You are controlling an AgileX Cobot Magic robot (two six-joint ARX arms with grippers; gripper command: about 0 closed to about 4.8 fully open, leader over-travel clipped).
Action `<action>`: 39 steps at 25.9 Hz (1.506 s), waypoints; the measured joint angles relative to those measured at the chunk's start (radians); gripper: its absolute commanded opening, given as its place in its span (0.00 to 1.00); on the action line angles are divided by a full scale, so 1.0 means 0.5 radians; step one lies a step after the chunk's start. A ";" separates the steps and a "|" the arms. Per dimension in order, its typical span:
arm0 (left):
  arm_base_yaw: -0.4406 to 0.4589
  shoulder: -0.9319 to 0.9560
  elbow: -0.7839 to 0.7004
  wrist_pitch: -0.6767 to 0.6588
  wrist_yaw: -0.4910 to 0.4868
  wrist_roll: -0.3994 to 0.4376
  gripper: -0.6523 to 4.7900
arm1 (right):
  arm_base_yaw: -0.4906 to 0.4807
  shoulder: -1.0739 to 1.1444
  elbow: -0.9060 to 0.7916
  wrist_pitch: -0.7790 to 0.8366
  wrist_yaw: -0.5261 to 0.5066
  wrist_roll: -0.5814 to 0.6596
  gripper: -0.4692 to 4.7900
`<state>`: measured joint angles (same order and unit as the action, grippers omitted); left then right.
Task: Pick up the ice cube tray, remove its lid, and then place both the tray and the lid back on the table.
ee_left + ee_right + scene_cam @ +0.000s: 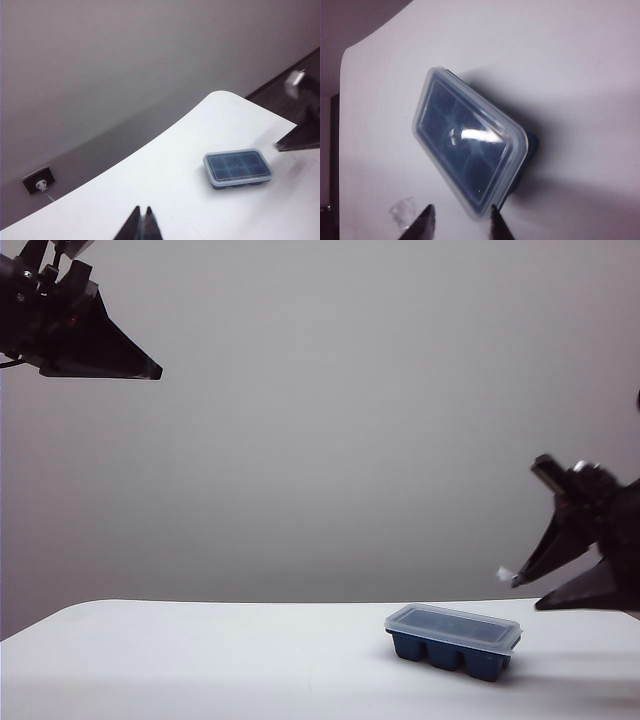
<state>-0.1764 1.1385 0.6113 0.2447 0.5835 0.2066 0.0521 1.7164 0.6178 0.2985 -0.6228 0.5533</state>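
Note:
The dark blue ice cube tray (450, 653) stands on the white table (200, 660) right of the middle, with the frosted lid (455, 625) closed on top. My right gripper (528, 593) hovers open just right of the tray, a little above it, touching nothing. In the right wrist view its open tips (462, 209) are close to one short end of the lid (470, 140), and the tray (530, 145) shows below the lid's rim. My left gripper (155, 370) hangs high at the far left, shut and empty. The left wrist view has its shut tips (141, 210) far from the tray (237, 170).
A small clear scrap (402, 210) shows beside one right fingertip. The table's rounded far corner (220, 95) and dark floor lie beyond the tray. A wall socket (37, 181) sits low on the grey wall.

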 measured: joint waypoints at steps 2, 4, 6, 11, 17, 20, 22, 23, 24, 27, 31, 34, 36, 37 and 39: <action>-0.001 0.000 0.000 0.004 0.002 0.000 0.11 | 0.000 0.078 0.059 -0.059 -0.012 0.005 0.52; 0.000 0.000 0.000 0.005 0.001 0.000 0.11 | -0.001 0.108 0.071 -0.106 -0.021 0.013 0.52; 0.000 0.000 0.001 0.005 0.011 0.000 0.11 | 0.000 0.132 0.072 -0.123 -0.035 0.011 0.50; 0.000 0.000 0.001 0.011 0.074 0.001 0.11 | 0.000 0.136 0.081 -0.126 0.002 0.011 0.43; -0.001 0.000 0.001 0.011 0.075 0.001 0.11 | 0.000 0.136 0.119 -0.128 0.023 0.011 0.43; 0.000 0.000 0.001 0.011 0.075 0.001 0.11 | 0.002 0.144 0.163 -0.134 0.038 0.011 0.43; -0.001 0.000 0.001 0.012 0.075 0.002 0.11 | 0.006 0.172 0.188 -0.136 0.039 0.011 0.43; -0.001 0.000 0.001 0.011 0.075 0.002 0.11 | 0.008 0.188 0.193 -0.137 0.039 0.012 0.43; 0.000 0.000 0.001 0.011 0.075 0.002 0.11 | 0.008 0.205 0.193 -0.143 0.038 0.012 0.43; -0.001 0.000 0.001 0.011 0.076 0.002 0.11 | 0.008 0.258 0.195 -0.181 0.039 0.012 0.43; 0.000 0.000 0.001 0.011 0.076 0.003 0.11 | 0.009 0.304 0.202 -0.174 0.037 0.012 0.43; 0.000 0.000 0.001 0.011 0.076 0.005 0.11 | 0.048 0.337 0.204 -0.169 0.037 0.012 0.43; -0.001 0.000 0.001 0.011 0.076 0.005 0.11 | 0.078 0.356 0.204 -0.145 0.036 0.020 0.42; 0.000 0.000 0.001 0.011 0.076 0.005 0.11 | 0.089 0.362 0.204 -0.135 0.038 0.033 0.40; 0.000 0.002 0.001 0.011 0.076 0.005 0.11 | 0.109 0.370 0.204 -0.100 0.041 0.056 0.35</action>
<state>-0.1764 1.1397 0.6117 0.2504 0.6216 0.2092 0.1066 1.9015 0.7200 0.2485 -0.6022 0.5816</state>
